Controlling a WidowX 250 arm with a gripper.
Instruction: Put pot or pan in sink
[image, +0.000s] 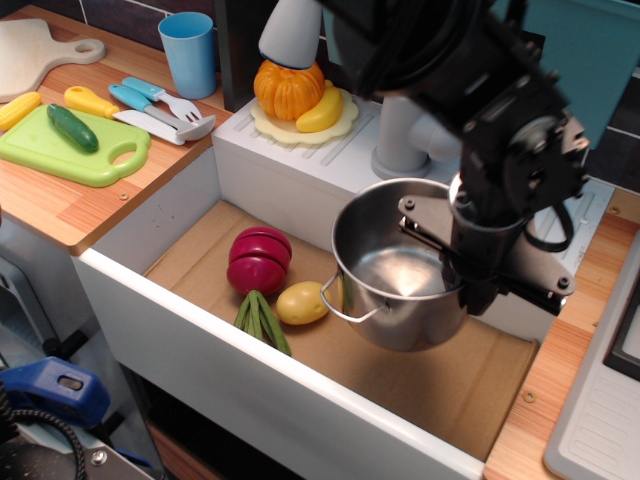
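Observation:
A shiny steel pot (392, 268) with a thin wire loop handle hangs above the white sink (140, 300), well clear of its brown floor, right of middle. My gripper (455, 255) is shut on the pot's right rim, one finger inside and one outside. The pot's wire handle on the left partly hides a yellow toy potato (303, 301). The grey faucet (405, 135) stands behind the pot, partly hidden by my arm.
In the sink lie a magenta toy vegetable (258, 259) and green stalks (260, 320). An orange pumpkin and banana (297, 92) sit on the back ledge. On the left counter are a green cutting board (70, 145), cutlery and a blue cup (189, 52).

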